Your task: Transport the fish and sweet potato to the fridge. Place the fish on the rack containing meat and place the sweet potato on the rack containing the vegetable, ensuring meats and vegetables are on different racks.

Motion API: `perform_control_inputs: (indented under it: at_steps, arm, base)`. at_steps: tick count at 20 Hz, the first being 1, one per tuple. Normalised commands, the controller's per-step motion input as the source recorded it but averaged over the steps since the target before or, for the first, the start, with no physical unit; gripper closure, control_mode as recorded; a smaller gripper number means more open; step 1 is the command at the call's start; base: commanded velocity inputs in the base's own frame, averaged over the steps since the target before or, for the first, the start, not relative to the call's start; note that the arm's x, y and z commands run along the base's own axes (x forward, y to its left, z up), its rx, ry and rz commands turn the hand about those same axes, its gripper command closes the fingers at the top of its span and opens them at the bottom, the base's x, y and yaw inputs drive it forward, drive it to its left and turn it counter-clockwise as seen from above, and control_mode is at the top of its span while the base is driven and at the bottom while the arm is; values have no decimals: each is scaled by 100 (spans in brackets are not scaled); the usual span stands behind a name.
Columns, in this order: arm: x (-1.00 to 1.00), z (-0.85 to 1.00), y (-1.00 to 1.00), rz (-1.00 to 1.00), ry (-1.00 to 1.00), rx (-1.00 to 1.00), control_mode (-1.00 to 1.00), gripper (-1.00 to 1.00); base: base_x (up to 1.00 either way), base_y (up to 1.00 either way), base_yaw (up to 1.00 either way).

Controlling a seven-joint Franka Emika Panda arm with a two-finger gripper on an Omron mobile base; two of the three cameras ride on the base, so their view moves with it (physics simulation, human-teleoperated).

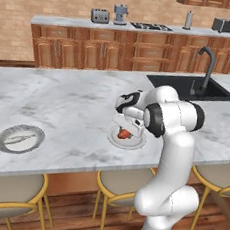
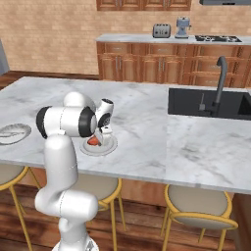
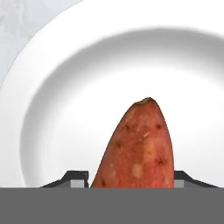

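The gripper (image 3: 131, 181) sits clamped on the sweet potato (image 3: 138, 148), low over a white plate (image 3: 65, 87) on the marble island (image 1: 63, 101). The fish (image 1: 20, 138) lies on another plate (image 1: 3, 143), well apart, at the far left.

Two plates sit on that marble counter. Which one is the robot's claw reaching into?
The white plate holding the sweet potato, right under the gripper. The other plate, far left, carries the fish with nothing near it.
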Motion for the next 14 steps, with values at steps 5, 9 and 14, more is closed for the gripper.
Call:
perform_control_inputs:
  at_steps: [5,9,14]
  arm:
    - [-22,79,1,4,-8,-3,-100,100]
    - [-59,100,0,8,-24,-8,-100,100]
    - [-94,96,-7,18,-11,-6,-100,100]
  base:
    - [0,0,0]
    - [0,0,0]
    - [0,0,0]
